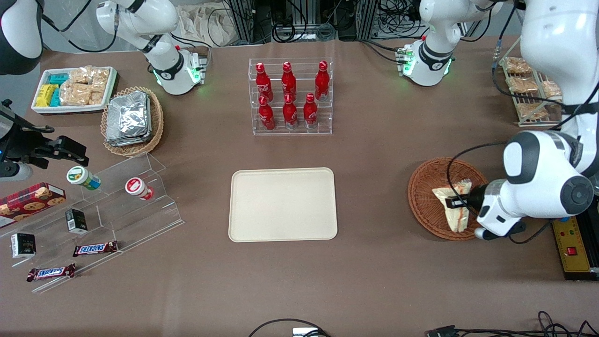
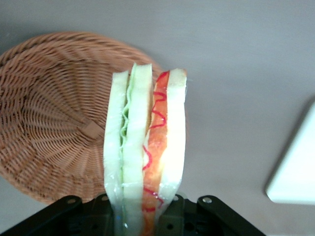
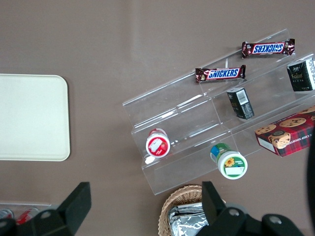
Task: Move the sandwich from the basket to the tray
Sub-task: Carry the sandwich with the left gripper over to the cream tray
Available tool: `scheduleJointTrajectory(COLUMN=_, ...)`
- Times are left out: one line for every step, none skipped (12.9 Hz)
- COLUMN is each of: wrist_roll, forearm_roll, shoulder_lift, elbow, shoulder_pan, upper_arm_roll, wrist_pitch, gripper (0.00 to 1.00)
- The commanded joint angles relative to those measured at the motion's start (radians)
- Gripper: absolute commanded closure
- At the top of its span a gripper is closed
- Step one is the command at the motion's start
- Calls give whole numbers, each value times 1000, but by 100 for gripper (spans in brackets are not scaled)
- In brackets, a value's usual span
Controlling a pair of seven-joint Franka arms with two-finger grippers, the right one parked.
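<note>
A: Where was the sandwich [image 2: 145, 152]?

B: Clamped in the gripper [image 1: 461, 202], jaws closed on it, over the basket [image 1: 423, 201].

A: Step and next move?

B: Probably carry: travel toward nine o'clock to the tray [image 1: 282, 204] on the table [image 1: 374, 154], then lower.

The sandwich [image 1: 453, 206] is a pale beige wedge in clear wrap, its cut edge showing green lettuce, orange and red filling between the bread slices [image 2: 145, 152]. It is clamped at one end in the left arm's hand [image 1: 457, 202] and sits over the basket [image 1: 428, 206], a round, shallow, reddish-brown woven wicker one [image 2: 54, 118] on the counter toward the working arm's end. The tray [image 1: 283, 204], flat, rectangular, cream-beige with rounded corners and a low rim, lies bare mid-counter, well apart from the basket.
</note>
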State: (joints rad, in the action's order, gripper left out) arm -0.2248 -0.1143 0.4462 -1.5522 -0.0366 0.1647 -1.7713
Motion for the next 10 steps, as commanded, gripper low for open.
scheduleJointTrajectory(wrist_roll=1, forearm_roll=30, shoulder_lift=58, elbow=176, shoulder_pan=121, upper_arm_roll=-8, wrist_pitch=116, gripper=96)
scheduleJointTrajectory(wrist_roll=-26, forearm_roll=27, shoulder_lift=81, elbow=210, shoulder_pan=148, upper_arm_roll=-8, wrist_pitch=127, gripper=95)
scheduleJointTrajectory(wrist_roll=-62, forearm_roll=24, shoulder_lift=103, elbow=233, shoulder_pan=191, upper_arm_roll=-7, wrist_pitch=125, gripper=95)
scheduleJointTrajectory(wrist_roll=-88, forearm_roll=18, shoulder_lift=129, elbow=262, shoulder_pan=231, upper_arm_roll=-7, wrist_pitch=121, gripper=95)
scheduleJointTrajectory(wrist_roll=-125, forearm_roll=15, shoulder_lift=161, elbow=305, shoulder_pan=272, upper_arm_roll=-7, wrist_pitch=118, gripper=95)
scheduleJointTrajectory(wrist_roll=-174, forearm_roll=13, shoulder_lift=204, elbow=352, shoulder_pan=308, upper_arm_roll=-4, wrist_pitch=116, gripper=95)
scheduleJointTrajectory(wrist_roll=-207, forearm_roll=-4, shoulder_lift=245, elbow=385, shoulder_pan=335, upper_arm_roll=5, wrist_pitch=106, gripper=95)
scheduleJointTrajectory(wrist_roll=-232, forearm_roll=-37, shoulder_lift=273, elbow=396, shoulder_pan=351, upper_arm_roll=10, wrist_pitch=63, gripper=95)
scheduleJointTrajectory(wrist_roll=-238, forearm_roll=-66, shoulder_lift=291, elbow=394, shoulder_pan=366, upper_arm_roll=10, wrist_pitch=14, gripper=95)
scheduleJointTrajectory(wrist_roll=-238, forearm_roll=-77, shoulder_lift=313, elbow=396, shoulder_pan=386, upper_arm_roll=10, wrist_pitch=-20, gripper=95)
